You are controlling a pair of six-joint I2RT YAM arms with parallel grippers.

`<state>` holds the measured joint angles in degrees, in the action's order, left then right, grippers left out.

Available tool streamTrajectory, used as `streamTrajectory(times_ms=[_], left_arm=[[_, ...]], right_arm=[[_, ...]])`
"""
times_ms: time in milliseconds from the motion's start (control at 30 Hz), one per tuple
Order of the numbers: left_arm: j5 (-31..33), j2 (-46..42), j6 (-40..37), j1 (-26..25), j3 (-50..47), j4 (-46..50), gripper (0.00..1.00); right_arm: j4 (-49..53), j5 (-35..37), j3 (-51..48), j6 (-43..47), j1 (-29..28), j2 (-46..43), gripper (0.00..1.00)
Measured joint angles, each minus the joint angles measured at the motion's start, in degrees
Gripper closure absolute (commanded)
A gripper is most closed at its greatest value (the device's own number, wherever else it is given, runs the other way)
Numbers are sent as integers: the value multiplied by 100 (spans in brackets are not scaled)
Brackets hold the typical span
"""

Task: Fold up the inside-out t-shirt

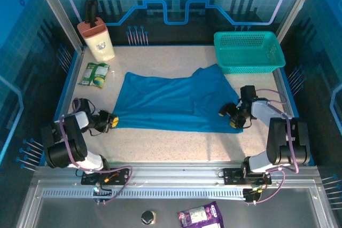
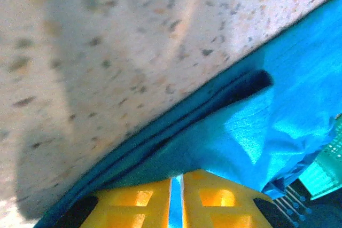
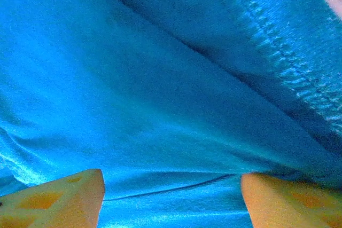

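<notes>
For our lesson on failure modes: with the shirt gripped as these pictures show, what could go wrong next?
1. The left gripper pinches only a thin edge of the t-shirt; it may slip out.
2. The right gripper is open over the cloth; a one-sided pull could bunch it.

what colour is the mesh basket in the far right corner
Teal; the basket shows best in the top view.
</notes>
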<state>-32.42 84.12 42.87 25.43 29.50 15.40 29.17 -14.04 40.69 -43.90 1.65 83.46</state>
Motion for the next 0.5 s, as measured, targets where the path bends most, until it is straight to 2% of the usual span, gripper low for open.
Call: streamTrajectory(times_ms=[200, 367, 500], left_arm=[[236, -916, 431, 61, -546, 122, 84], [949, -1794, 680, 66, -662, 879, 82], [1355, -2050, 704, 66, -374, 1373, 83]], right_arm=[[74, -9, -304, -203, -9, -391, 29], [210, -15, -289, -221, -105, -413, 28], [546, 42, -83, -197, -199, -415, 28]])
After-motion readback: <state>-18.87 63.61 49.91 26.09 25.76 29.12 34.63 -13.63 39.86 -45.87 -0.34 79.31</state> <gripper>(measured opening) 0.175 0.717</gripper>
